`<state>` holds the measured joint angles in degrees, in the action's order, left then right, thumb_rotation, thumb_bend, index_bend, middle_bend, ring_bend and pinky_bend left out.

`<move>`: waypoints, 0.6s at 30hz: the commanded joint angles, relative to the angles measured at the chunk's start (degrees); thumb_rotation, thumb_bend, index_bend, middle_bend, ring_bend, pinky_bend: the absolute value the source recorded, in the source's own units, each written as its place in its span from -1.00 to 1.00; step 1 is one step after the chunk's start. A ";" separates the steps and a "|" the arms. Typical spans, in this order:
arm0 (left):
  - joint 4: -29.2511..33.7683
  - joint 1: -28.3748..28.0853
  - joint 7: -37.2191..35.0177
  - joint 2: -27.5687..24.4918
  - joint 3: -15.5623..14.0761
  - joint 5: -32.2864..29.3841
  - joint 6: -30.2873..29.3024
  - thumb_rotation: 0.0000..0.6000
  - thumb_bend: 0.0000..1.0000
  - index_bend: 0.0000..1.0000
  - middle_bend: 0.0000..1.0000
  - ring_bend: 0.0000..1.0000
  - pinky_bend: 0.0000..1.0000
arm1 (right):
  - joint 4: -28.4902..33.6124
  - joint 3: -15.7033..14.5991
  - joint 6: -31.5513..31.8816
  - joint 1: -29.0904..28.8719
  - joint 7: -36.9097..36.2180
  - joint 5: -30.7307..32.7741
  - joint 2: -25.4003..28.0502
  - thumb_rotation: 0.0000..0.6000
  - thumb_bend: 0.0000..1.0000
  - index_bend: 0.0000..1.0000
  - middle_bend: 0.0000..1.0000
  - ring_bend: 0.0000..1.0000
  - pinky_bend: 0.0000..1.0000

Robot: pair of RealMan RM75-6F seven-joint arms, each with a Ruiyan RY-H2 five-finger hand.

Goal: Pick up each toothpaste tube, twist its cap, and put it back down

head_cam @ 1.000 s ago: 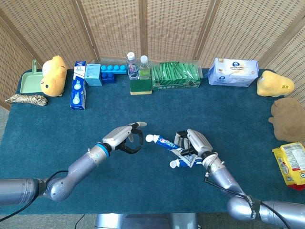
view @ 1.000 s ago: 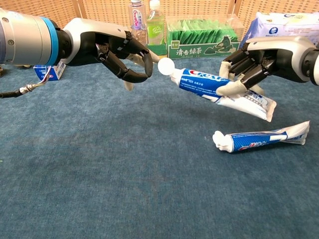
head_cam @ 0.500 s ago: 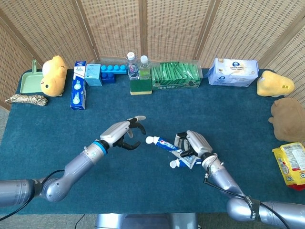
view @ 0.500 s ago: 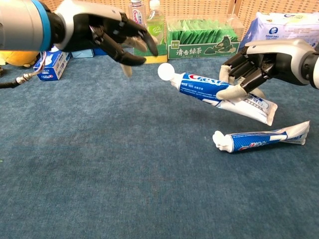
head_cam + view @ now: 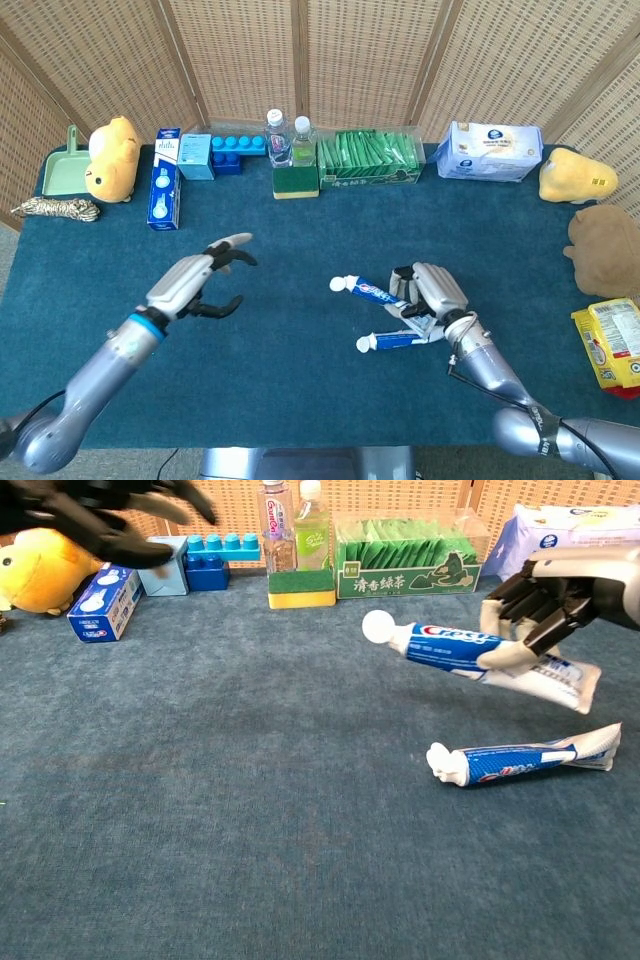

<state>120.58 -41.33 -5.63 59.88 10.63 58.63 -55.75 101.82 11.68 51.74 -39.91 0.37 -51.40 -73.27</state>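
Held toothpaste tube [image 5: 480, 655] is off the table [image 5: 250, 810], cap [image 5: 377, 626] pointing toward the robot's left, body pinched between thumb and fingers [image 5: 540, 605] of right hand [image 5: 432, 293]. Second tube [image 5: 520, 759] lies flat on the cloth just below it. Left hand [image 5: 197, 280] well apart, fingers spread, holding nothing

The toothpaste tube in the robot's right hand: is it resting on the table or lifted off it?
Lifted. In the chest view the held tube hangs above the blue cloth, gripped by the right hand, above a second tube lying flat.
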 commanded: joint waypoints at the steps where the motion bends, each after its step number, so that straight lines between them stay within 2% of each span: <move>1: 3.22 4.92 -0.75 -3.98 -3.07 5.56 -4.20 1.00 -0.27 -0.48 -0.82 -0.87 -0.38 | -1.24 -0.16 -0.68 0.45 -1.13 -1.61 0.45 1.00 -0.05 0.74 0.41 0.29 0.22; 5: 4.38 11.91 0.21 -7.48 -7.47 11.97 -10.60 1.00 -0.27 -0.48 -0.82 -0.88 -0.39 | -4.49 0.02 -0.07 1.21 -2.65 -4.15 0.09 1.00 -0.12 0.56 0.28 0.16 0.01; 11: 3.04 19.91 0.47 -8.68 -11.89 15.08 -17.60 1.00 -0.27 -0.48 -0.82 -0.88 -0.41 | -8.50 0.04 0.39 1.30 -2.07 -4.63 -1.59 1.00 -0.17 0.36 0.12 -0.01 -0.28; 15: 1.89 23.43 -0.16 -9.31 -13.02 15.86 -20.59 1.00 -0.28 -0.48 -0.81 -0.89 -0.44 | -10.71 -0.19 0.08 1.19 -1.06 -4.15 -2.53 1.00 -0.23 0.04 -0.05 -0.17 -0.46; 18: 1.02 24.74 -0.23 -9.28 -12.72 15.56 -22.03 1.00 -0.28 -0.48 -0.81 -0.89 -0.47 | -11.86 -0.13 1.10 1.31 -0.24 -4.27 -3.61 1.00 -0.31 -0.21 -0.22 -0.26 -0.54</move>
<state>122.15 -17.16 -5.77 50.74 -2.02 74.20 -77.15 90.37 11.56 52.39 -38.66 -0.29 -55.64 -76.42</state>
